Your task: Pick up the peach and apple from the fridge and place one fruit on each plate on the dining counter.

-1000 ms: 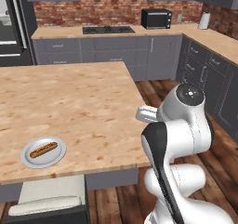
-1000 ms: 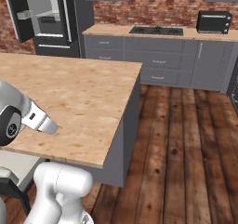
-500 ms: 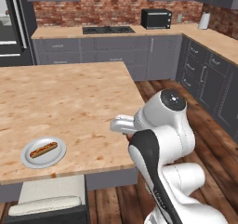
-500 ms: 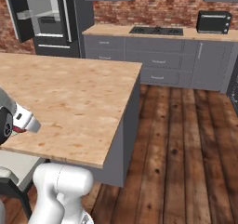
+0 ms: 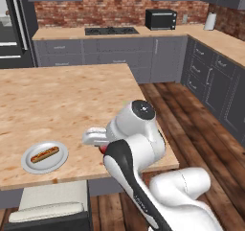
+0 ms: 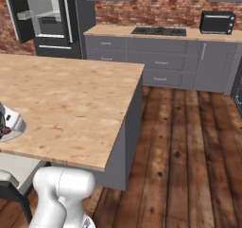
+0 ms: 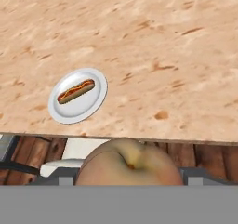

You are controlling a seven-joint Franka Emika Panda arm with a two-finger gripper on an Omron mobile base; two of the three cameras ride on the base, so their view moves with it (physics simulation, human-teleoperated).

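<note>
At the bottom centre of the hand view, a round fruit, the peach (image 7: 128,165), sits clamped in the jaws of the gripper (image 7: 128,176), its orange-red skin paling to yellow around a small dimple. Just beyond it runs the near edge of the table (image 7: 153,46), a broad light wood-grain top. A round pale plate (image 7: 97,90) lies on that top at the left middle of the frame, with a hot dog (image 7: 76,91) across it. In the left base view the plate sits at the lower left, near the table's front edge, and the white arm (image 5: 136,144) bends at centre beside it. Farther back, at the upper left of the right base view, the dark fridge (image 6: 78,19) stands with its door open. A microwave (image 6: 217,22) rests on the wall counter at the upper right.
</note>
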